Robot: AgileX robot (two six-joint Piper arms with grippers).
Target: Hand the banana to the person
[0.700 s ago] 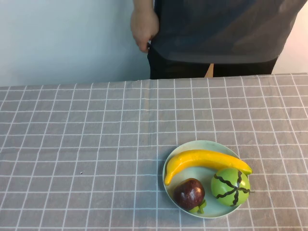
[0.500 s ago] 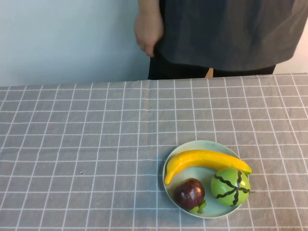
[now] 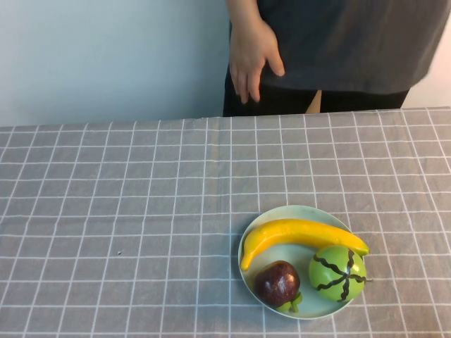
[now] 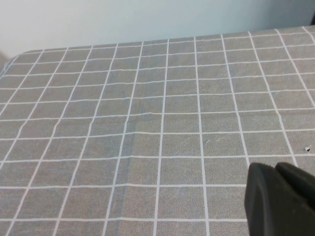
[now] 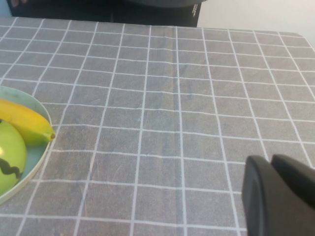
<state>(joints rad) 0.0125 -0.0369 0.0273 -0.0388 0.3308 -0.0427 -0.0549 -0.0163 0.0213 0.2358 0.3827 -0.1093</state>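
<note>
The yellow banana (image 3: 296,232) lies across the far side of a pale green plate (image 3: 248,262) at the near right of the table. Its greenish tip also shows in the right wrist view (image 5: 27,124). The person (image 3: 352,42) stands behind the far table edge, with one open hand (image 3: 250,53) hanging fingers down above that edge. Neither gripper shows in the high view. My left gripper (image 4: 275,167) is shut and empty over bare cloth. My right gripper (image 5: 270,160) is shut and empty over the cloth, well apart from the plate (image 5: 35,162).
A dark red apple-like fruit (image 3: 277,283) and a round green striped fruit (image 3: 337,273) sit on the plate's near side, the green one touching the banana. A grey checked cloth (image 3: 127,211) covers the table. A pale wall stands behind at the left.
The person has shifted to the right. Their hand has moved right and lower, away from the body, and its fingers have spread. The fruit and plate have not moved.
</note>
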